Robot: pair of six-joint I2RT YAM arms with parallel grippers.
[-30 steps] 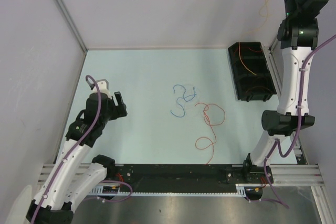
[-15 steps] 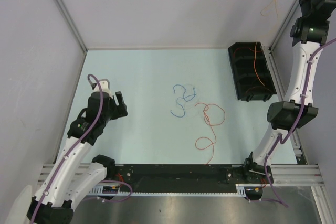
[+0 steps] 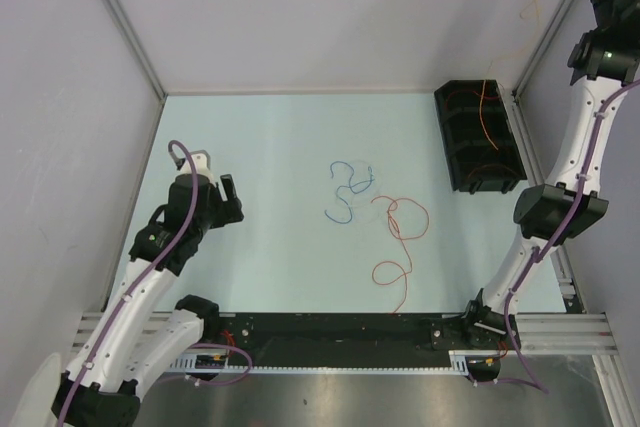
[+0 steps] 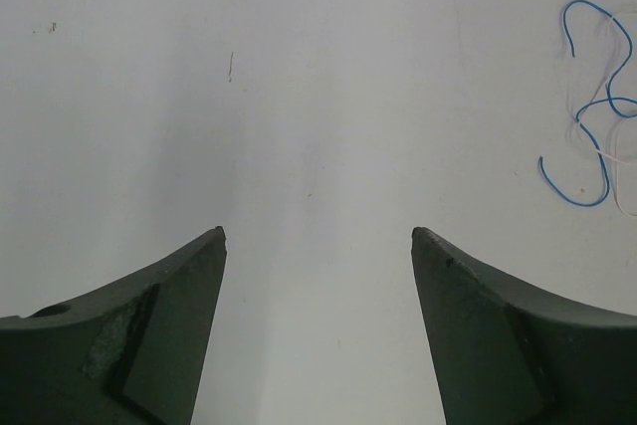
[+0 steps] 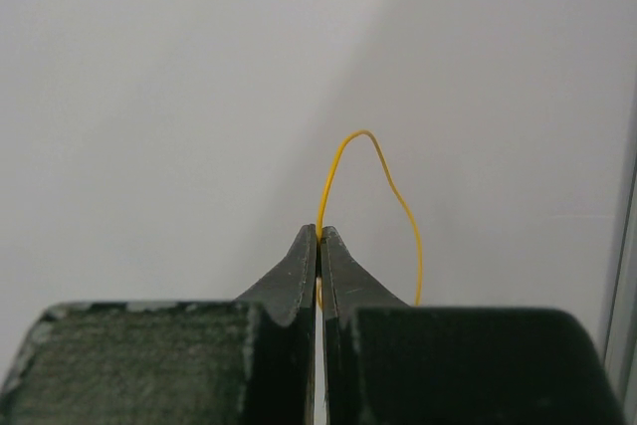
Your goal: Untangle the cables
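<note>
Aloft, right tool [image 5: 318, 232] pinches yellow cable [image 5: 364, 132]; left tool [image 4: 318, 234] gapes.

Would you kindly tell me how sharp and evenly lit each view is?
Top external: even, diffuse light, sharp throughout. Left wrist: the left gripper looks dark and soft-edged, a faint shadow falls on the table, the blue cable is crisp. Right wrist: the right gripper is dark and underlit, the yellow cable sharp against a plain wall.

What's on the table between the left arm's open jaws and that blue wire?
Nothing. Only bare pale table lies between the left jaws and the blue wire. The overhead view shows the whole stretch, and the left wrist view agrees.
</note>
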